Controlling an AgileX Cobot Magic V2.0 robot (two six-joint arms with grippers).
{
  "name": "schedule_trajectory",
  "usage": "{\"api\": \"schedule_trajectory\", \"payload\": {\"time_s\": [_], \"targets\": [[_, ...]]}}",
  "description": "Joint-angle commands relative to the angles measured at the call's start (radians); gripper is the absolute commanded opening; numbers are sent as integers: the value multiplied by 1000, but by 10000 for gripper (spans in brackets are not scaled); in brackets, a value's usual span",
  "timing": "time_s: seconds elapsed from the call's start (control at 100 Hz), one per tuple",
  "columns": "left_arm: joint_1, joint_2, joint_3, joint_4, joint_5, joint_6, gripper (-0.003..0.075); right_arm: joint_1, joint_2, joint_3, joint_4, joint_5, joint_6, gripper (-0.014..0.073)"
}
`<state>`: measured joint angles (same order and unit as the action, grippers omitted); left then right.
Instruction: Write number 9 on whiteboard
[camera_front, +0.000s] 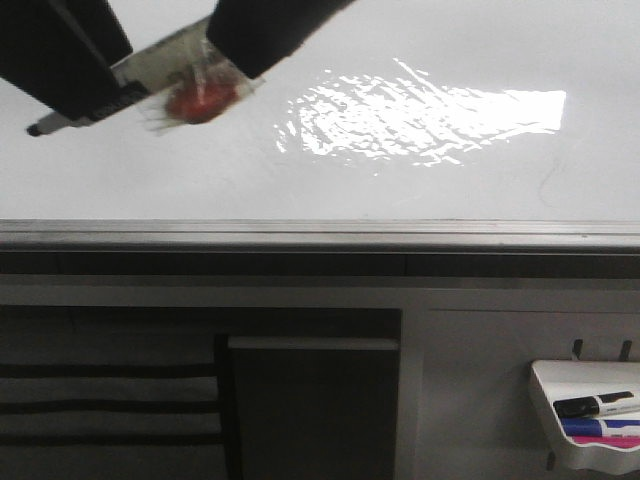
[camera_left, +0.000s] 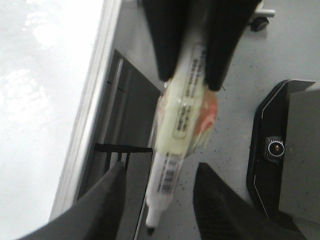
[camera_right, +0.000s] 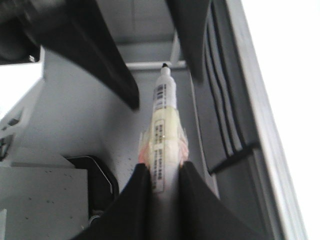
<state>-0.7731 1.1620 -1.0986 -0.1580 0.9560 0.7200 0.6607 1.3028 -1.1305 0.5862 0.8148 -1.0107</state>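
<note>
1. Left gripper (camera_front: 62, 75) hangs at the far left, jaws spread either side of the marker (camera_front: 120, 85)'s tip end, not closed on it.
2. Right gripper (camera_front: 235, 55) is clamped on the marker's rear barrel.
3. Whiteboard (camera_front: 420, 185) lies beneath and rightward, bare; no 9 yet.
4. My advice: get one firm grip, tip the nib (camera_front: 33, 130) square to the board, light pressure, loop first, then tail.

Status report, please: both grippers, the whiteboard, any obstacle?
Right gripper shut on marker. Left gripper open, fingers either side of marker, not gripping. Whiteboard: no 9 visible. No obstacle seen.
</note>
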Motion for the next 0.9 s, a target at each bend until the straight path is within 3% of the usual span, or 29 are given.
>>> {"api": "schedule_trajectory", "payload": {"time_s": [0.0,0.14,0.23,0.33,0.51,0.68,0.89], "targets": [[42,-51,-37,19,-51,-70,379,1,-69,-32,-121,-50,142,-46],[162,-100,-37,10,-53,-128,376,-20,-149,-32,-443,-40,542,-46],[244,-137,-27,-29,-75,-158,376,-93,-203,-13,-505,-53,711,-46],[327,-189,30,-99,-141,-159,376,-204,-254,45,-461,-103,745,-46],[430,-279,168,-169,-311,-159,376,-367,-306,183,-259,-207,741,-46],[439,-304,204,-173,-375,-159,376,-375,-301,271,-141,-337,741,-46],[439,-302,204,-173,-395,-159,375,-353,-275,278,-137,-350,725,-46]]}}
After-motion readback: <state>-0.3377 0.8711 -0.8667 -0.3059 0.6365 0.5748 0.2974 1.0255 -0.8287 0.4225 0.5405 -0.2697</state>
